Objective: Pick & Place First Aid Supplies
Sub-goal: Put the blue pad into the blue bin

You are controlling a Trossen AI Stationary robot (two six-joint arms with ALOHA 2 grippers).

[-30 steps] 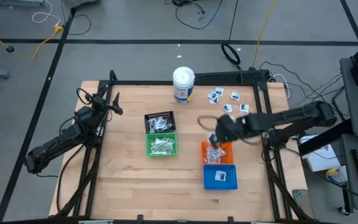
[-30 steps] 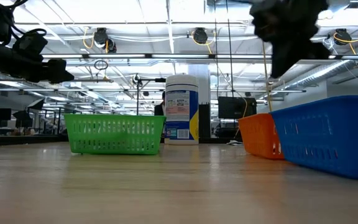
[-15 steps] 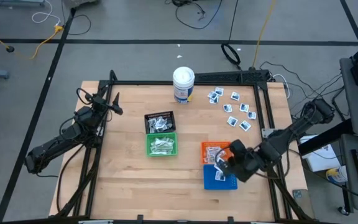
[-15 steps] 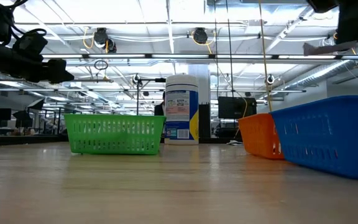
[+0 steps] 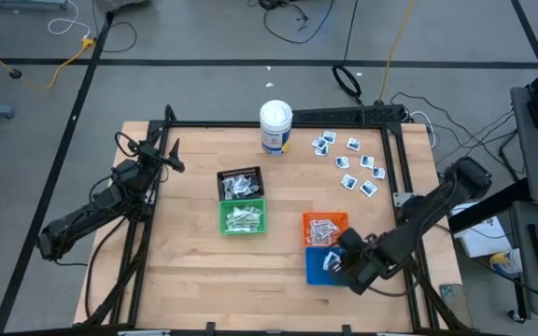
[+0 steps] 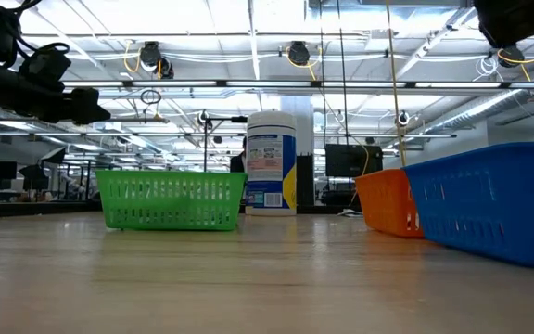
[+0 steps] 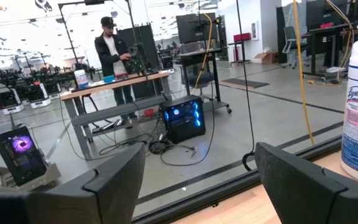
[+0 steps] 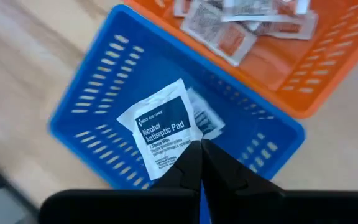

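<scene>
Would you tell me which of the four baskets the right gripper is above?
The blue basket. The right gripper, shut on a white packet, hangs over it.

Bright overhead strip lighting; soft shadows; wrist-view edges blurred.

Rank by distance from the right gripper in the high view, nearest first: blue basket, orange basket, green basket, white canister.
Right gripper, fingers shut on an alcohol pad packet:
1. Blue basket, directly under it, near edge.
2. Orange basket, just behind the blue one.
3. Green basket, mid-table, toward the left arm.
4. White canister, far edge.
</scene>
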